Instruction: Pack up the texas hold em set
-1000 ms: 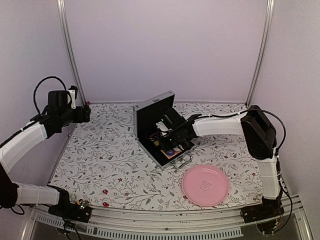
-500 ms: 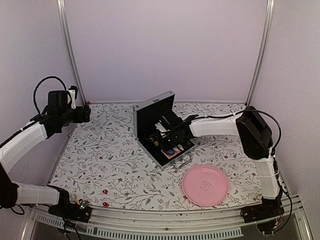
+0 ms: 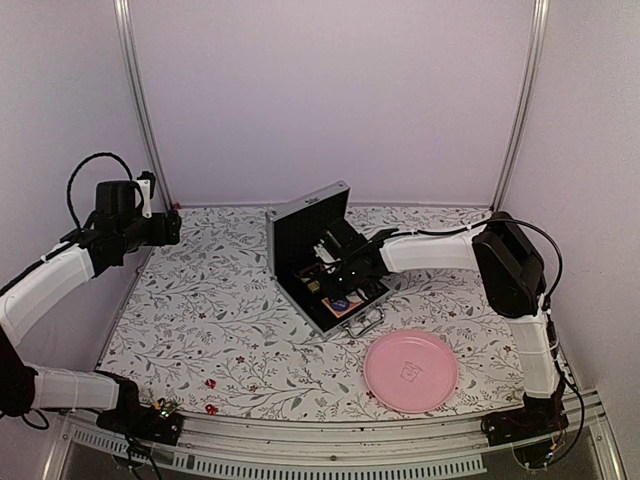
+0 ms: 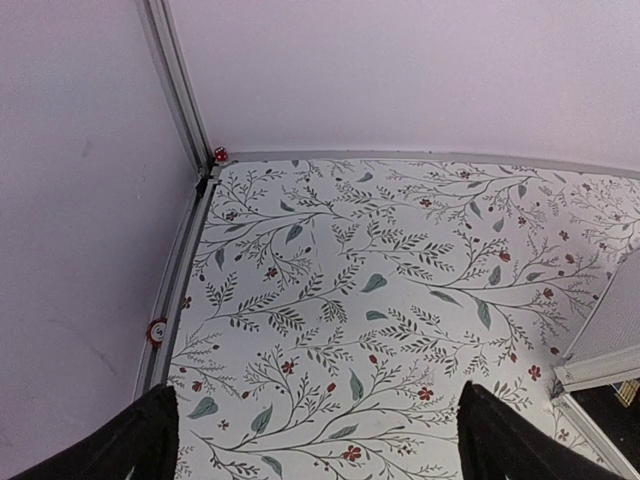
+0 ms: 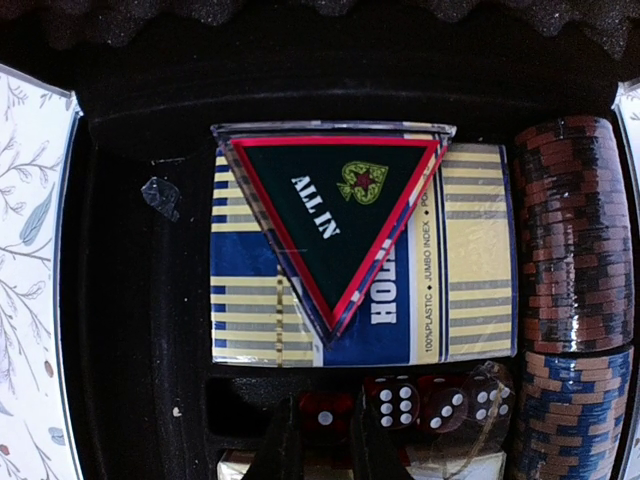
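Pinching red die, right tool

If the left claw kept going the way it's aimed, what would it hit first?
The left gripper points down at the flower-patterned table cover; that bare stretch looks like first contact, though depth is hard to judge.

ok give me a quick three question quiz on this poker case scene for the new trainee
1. True or false: the silver case has its lid shut.
2. What lies on top of the card deck? A) the ALL IN triangle B) a coin C) a key
3. Which arm has its jaws down inside the case?
Key: 1 false, the lid stands open. 2 A. 3 the right arm, with a red die between its jaws.
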You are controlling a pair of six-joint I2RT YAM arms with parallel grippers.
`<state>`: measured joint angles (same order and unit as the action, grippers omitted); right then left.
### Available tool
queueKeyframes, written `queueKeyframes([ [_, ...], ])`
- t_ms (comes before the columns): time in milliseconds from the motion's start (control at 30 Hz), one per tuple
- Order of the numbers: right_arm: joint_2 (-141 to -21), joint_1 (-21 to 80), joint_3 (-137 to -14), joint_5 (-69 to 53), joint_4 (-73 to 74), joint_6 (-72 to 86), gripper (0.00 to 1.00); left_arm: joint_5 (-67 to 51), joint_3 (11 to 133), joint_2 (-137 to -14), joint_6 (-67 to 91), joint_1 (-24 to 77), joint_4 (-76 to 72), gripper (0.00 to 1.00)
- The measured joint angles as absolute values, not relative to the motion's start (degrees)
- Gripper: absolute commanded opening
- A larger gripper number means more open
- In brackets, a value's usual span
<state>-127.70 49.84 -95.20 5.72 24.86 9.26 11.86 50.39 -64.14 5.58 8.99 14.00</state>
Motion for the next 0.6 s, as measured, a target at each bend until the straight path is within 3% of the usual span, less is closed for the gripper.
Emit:
queueKeyframes([
  [600, -127.7, 49.5, -96.2, 2.8, 26.0, 7.9, 0.03, 11.9, 50.4, -64.1, 5.6, 9.0, 14.0, 0.97],
])
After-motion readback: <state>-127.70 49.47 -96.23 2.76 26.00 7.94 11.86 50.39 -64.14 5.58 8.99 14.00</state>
